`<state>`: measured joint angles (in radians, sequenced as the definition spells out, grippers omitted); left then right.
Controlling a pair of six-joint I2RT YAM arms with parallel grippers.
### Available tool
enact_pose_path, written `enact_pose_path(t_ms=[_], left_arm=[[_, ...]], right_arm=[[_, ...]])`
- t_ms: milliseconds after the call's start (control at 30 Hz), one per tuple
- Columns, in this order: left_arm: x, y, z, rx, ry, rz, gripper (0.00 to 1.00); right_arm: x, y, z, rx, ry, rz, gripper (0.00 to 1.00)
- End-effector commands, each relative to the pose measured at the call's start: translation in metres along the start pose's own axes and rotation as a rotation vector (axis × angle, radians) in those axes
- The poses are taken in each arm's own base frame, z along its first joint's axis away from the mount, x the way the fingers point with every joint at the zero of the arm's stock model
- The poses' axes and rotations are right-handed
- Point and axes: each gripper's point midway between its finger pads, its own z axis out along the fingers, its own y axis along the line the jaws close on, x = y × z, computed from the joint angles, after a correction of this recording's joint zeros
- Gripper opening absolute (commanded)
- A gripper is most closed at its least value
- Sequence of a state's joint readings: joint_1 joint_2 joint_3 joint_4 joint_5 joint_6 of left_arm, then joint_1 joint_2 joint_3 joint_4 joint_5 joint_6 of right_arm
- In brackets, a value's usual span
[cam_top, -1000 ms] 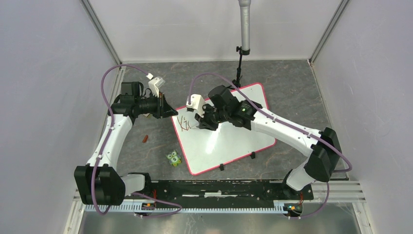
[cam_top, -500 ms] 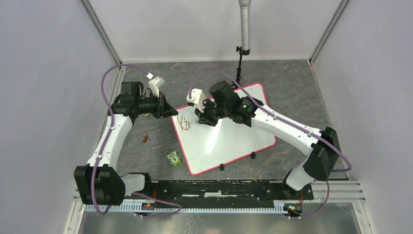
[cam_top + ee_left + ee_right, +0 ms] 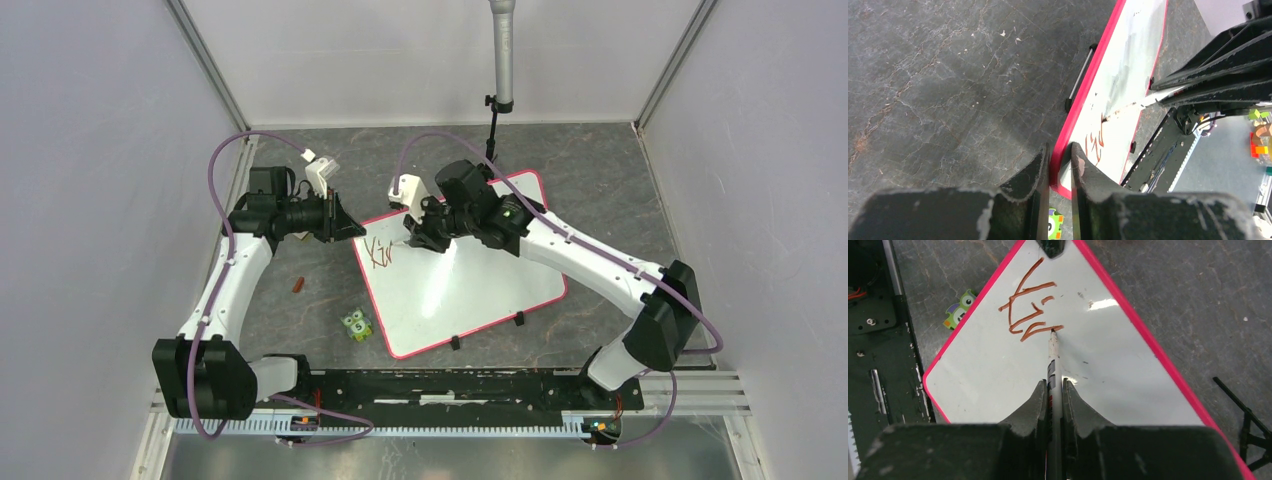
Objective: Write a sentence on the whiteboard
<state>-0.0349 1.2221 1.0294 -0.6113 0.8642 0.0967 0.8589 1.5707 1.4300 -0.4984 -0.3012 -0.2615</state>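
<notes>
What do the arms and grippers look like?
The left arm and right arm have white shells with black joints, each trailed by a purple cable. The left gripper and right gripper are black, with wedge-shaped fingers scuffed pale. The right arm carries a green light.

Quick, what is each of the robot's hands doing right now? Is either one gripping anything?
The left end effector is closed on the red edge of the whiteboard.
The right end effector is closed on a marker, whose tip touches the whiteboard.

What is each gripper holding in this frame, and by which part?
Right gripper holds a marker by its barrel, tip on the whiteboard. Left gripper pinches the whiteboard's red edge near a corner.
</notes>
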Motion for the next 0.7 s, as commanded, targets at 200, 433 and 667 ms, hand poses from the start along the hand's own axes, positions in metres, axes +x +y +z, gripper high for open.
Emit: enact_pose_path(t_ms=[200, 433, 667], left_arm=[[0.002, -0.001, 0.006, -0.009, 0.028, -0.015, 0.03], [0.004, -0.002, 0.006, -0.004, 0.035, -0.010, 0.03], [0.006, -0.005, 0.002, 0.012, 0.075, 0.028, 0.02]], right_arm=[[0.026, 0.020, -0.001, -0.060, 0.033, 0.022, 0.00], [-0.004, 0.020, -0.014, -0.064, -0.040, 0.003, 0.00], [-0.036, 0.007, -0.044, -0.059, -0.149, -0.035, 0.00]])
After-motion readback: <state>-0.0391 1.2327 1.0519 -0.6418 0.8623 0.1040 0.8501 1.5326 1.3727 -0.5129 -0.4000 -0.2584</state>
